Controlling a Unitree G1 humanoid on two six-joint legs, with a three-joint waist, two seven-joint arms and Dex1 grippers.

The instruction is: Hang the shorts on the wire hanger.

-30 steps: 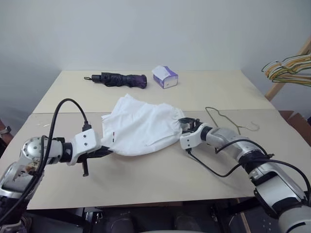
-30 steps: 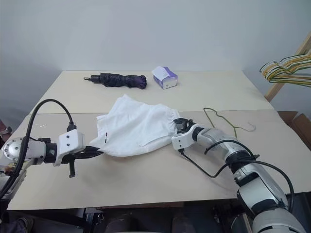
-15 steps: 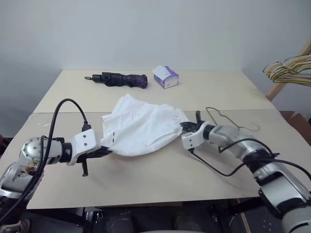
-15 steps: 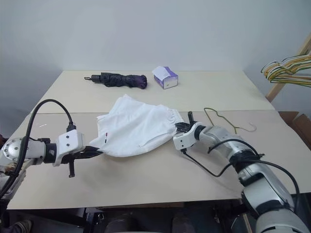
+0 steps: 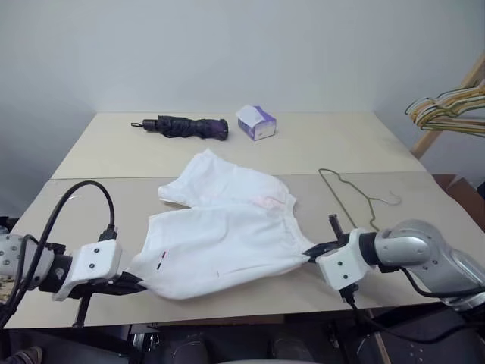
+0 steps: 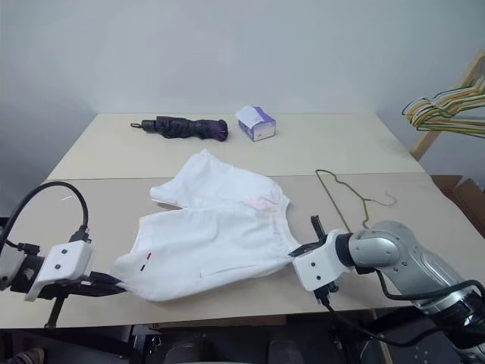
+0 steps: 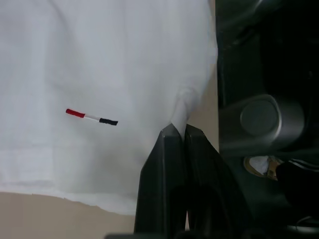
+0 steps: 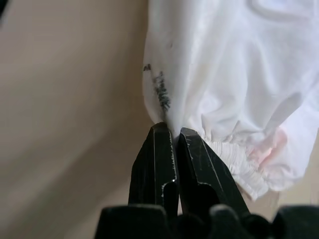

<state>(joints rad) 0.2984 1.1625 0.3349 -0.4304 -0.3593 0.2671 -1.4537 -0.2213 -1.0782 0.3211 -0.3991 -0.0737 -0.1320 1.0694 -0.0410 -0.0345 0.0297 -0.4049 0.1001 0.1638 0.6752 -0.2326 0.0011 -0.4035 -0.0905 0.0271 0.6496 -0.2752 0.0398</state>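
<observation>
From the left eye view, we see the shorts [image 5: 227,239] spread flat near the front edge of the bench [image 5: 318,144], stretched between our two arms. Our left gripper [image 5: 139,283] pinches the hem corner at the left end, and our right gripper [image 5: 312,252] pinches the waistband at the right end. The wire hanger [image 5: 350,194] lies flat on the bench to the right of the shorts, apart from them. A folded dark umbrella [image 5: 185,127] and a tissue box [image 5: 255,121] sit along the far side, and a bunch of coloured hangers [image 5: 447,110] hangs at the right edge.

In the left wrist view, we see the left gripper's fingers [image 7: 172,164] pressed together on a fold of white fabric, close to a small red, white and dark tag [image 7: 91,117].

In the right wrist view, the right gripper's fingers [image 8: 160,164] are clamped on the gathered elastic edge, beside a dark mark [image 8: 161,92] on the cloth.
</observation>
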